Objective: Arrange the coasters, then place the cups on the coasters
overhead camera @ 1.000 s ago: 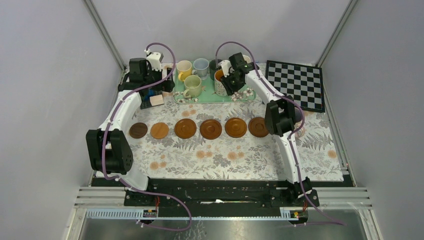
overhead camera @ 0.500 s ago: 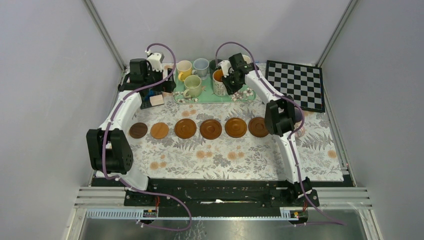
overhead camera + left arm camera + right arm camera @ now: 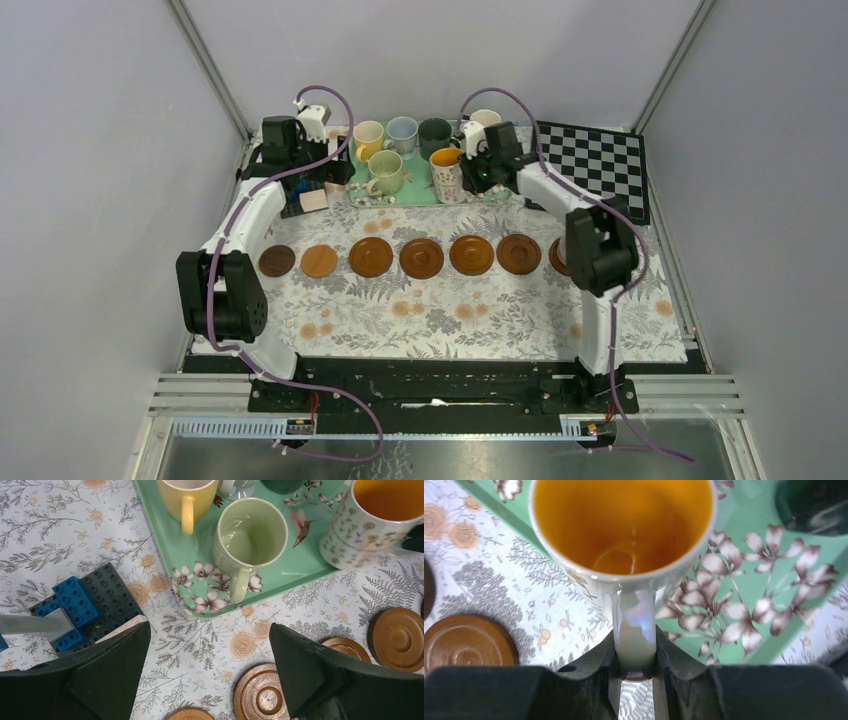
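Right tool (image 3: pixel 635 666): pinching the handle of the floral ceramic mug with orange inside (image 3: pixel 624 525). Both fingers (image 3: pixel 591 664) press flat against the handle's sides. From the overhead view we place this mug at the near right edge of the green floral tray (image 3: pixel 405 197), handle pointing right toward the tool. From the left wrist view its base overlaps the tray's near rim. We cannot tell whether it rests on the tray or hangs just above it.

Left tool (image 3: pixel 210 645): fingers spread wide, nothing between them. It hangs over the floral-clothed table (image 3: pixel 450 318) just off the tray's near left corner, with blue and black building bricks (image 3: pixel 75 605) to its left.

On the tray we count:
- pale green ceramic mug (image 3: pixel 250 535), near row, handle toward the arms
- yellow ceramic mug (image 3: pixel 367 135), far row
- pale blue ceramic mug (image 3: pixel 402 131), far row
- dark green ceramic mug (image 3: pixel 435 131), far row
- a pale mug (image 3: pixel 488 117) at the far right corner, mostly hidden by the right arm

Round brown wooden coasters (image 3: pixel 422 258): seven, in one left-to-right line across the table, nearer the arms than the tray. They are apart from one another, with the darkest at the left end. The rightmost is partly covered by the right arm.

A black-and-white checkerboard (image 3: pixel 595 165) lies to the right of the tray.
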